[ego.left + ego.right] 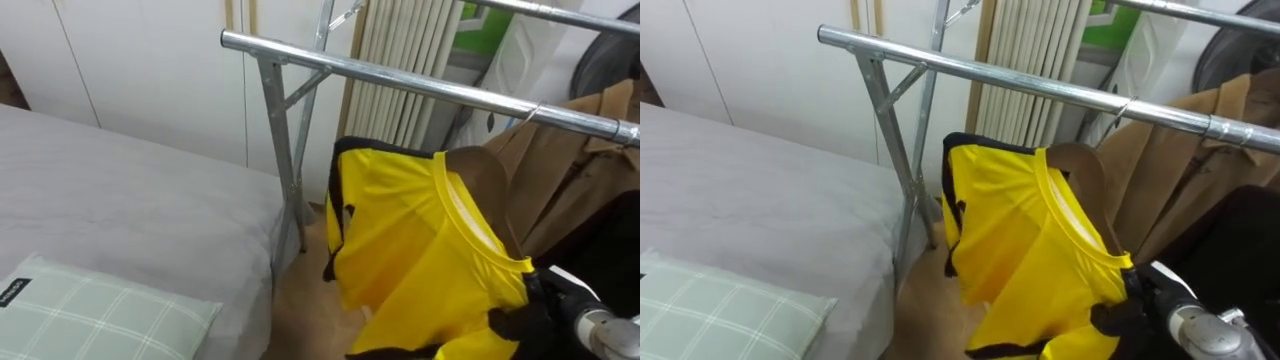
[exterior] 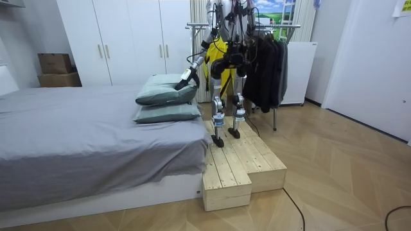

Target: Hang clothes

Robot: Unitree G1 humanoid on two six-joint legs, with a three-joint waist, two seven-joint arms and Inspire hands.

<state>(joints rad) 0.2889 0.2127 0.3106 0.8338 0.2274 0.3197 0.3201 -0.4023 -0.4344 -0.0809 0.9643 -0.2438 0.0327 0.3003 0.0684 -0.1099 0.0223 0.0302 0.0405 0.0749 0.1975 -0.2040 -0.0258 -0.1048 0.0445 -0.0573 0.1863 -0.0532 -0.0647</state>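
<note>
1. Yellow jersey with black trim [image 1: 420, 240] is draped on a brown wooden hanger [image 1: 485, 180] just below the silver metal rail [image 1: 400, 78], beside a tan coat [image 1: 585, 150].
2. The right hand [image 1: 520, 322] is clenched on the jersey's lower shoulder edge, with its dark fingers wrapped into the fabric.
3. The left hand [image 2: 184, 81] reaches out over the bed in the room view. Whether it is released or clenched cannot be told.
4. A thin wire hook sits at the rail near the coat. Whether it is the hanger's own hook and fully seated is unclear, so confirm seating before letting go.
5. Recommended procedure: keep the hanger level, lower it until the rail bears the load, then release the fabric slowly so the jersey does not slide off.
6. Risk: pulling on the cloth may drag the collar off the hanger.
7. The robot stands on a pale wooden platform [image 2: 237, 160] between the rack and a grey bed [image 1: 130, 200] bearing a green checked pillow [image 1: 100, 310].
8. White wardrobe doors [image 2: 128, 38] line the rear wall.
</note>
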